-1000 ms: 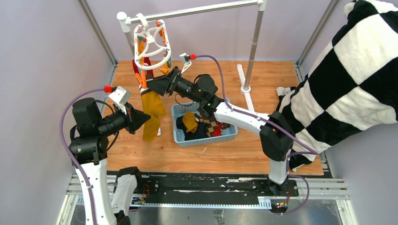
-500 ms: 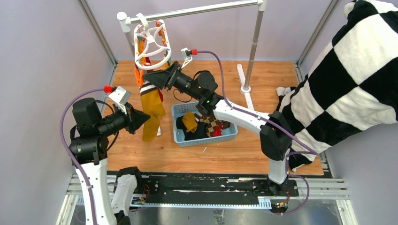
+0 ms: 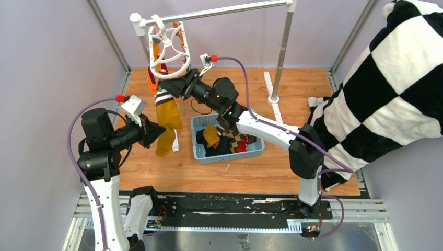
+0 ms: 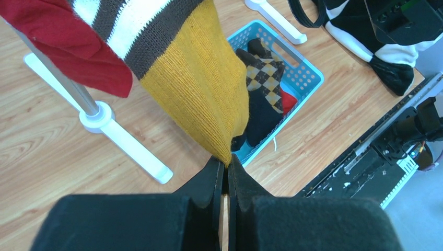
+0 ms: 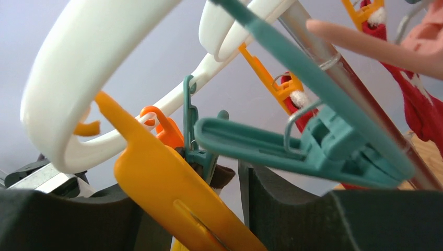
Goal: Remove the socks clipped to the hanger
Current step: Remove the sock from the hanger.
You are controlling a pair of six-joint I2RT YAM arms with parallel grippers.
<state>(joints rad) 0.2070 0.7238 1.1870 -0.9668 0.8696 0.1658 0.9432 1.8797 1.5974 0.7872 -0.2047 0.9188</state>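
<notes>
The left gripper (image 4: 225,166) pinches tight on the toe of the ribbed mustard sock (image 4: 198,89), which hangs from the white ringed plastic hanger (image 3: 166,49). The right gripper (image 5: 190,209) straddles a smooth orange peg (image 5: 151,178) at the hanger's rim; whether it presses the peg I cannot tell. A perforated blue basket (image 3: 201,152) sits near on the worktop.

Lighting bright, even and diffuse; shadows on table (image 3: 183,172) faint, soft-edged. Overhead view sharp throughout. Left wrist view: sock (image 4: 198,99) knit crisp, fingers (image 4: 209,183) blurred. Right wrist view: pegs (image 5: 292,146) near lens, soft-focus.
</notes>
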